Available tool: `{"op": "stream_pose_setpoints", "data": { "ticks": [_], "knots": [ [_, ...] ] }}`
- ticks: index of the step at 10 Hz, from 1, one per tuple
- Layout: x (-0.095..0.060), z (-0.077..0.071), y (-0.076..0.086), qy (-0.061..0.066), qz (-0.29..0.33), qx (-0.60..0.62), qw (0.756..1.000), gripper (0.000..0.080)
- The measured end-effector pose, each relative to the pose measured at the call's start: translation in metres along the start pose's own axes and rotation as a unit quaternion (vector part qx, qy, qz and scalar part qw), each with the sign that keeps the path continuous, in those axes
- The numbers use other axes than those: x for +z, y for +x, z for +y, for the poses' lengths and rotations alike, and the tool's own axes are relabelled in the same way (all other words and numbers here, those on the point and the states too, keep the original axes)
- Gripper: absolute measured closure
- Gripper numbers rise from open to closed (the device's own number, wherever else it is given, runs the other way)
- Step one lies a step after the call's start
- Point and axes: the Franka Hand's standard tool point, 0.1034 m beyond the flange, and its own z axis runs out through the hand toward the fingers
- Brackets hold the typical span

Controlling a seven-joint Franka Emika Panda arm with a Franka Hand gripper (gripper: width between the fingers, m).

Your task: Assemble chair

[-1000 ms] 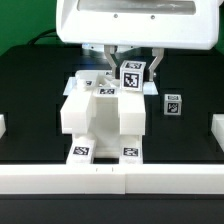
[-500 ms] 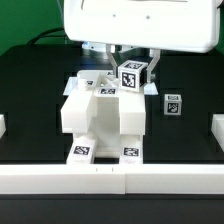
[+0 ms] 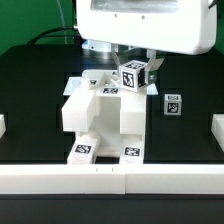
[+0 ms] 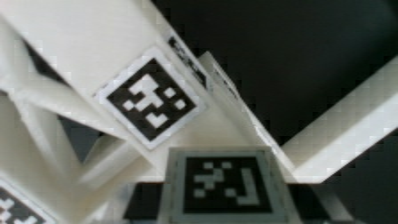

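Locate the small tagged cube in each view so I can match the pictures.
Exterior view: the small tagged cube sits tilted in the pincer, above the chair body, right of centre.
Wrist view: small tagged cube, probably the framed tag seen close up; not certain.
Shared landmark: the black tabletop.

no words, brands or numbers can be read; only square black-and-white tags (image 3: 130,152), coded patterns without letters, stand on the chair (image 3: 100,115) and its cube (image 3: 134,76).
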Motion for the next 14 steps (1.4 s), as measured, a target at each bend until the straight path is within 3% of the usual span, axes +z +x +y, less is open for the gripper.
{"op": "stream_pose_setpoints", "data": {
  "ticks": [5, 6, 7, 8, 9, 10, 14],
  "knots": [
    [0.0004, -0.0013, -0.0019, 0.004, -0.006, 0.131, 0.991, 0.0528],
    [0.0007, -0.0013, -0.0019, 0.004, -0.005, 0.113, 0.994, 0.0442],
    [0.0009, -0.0013, -0.002, 0.004, -0.005, 0.098, 0.995, 0.0442],
    [0.0005, -0.002, -0.0018, 0.004, -0.005, 0.083, 0.996, 0.0239],
    [-0.0006, -0.0031, -0.0009, 0.004, -0.003, 0.035, 0.999, 0.0239],
    [-0.002, -0.005, -0.0002, 0.005, -0.001, -0.016, 1.0, 0.0164],
    [-0.0017, -0.004, 0.0012, 0.006, 0.0, -0.162, 0.987, 0.0151]
  ]
}}
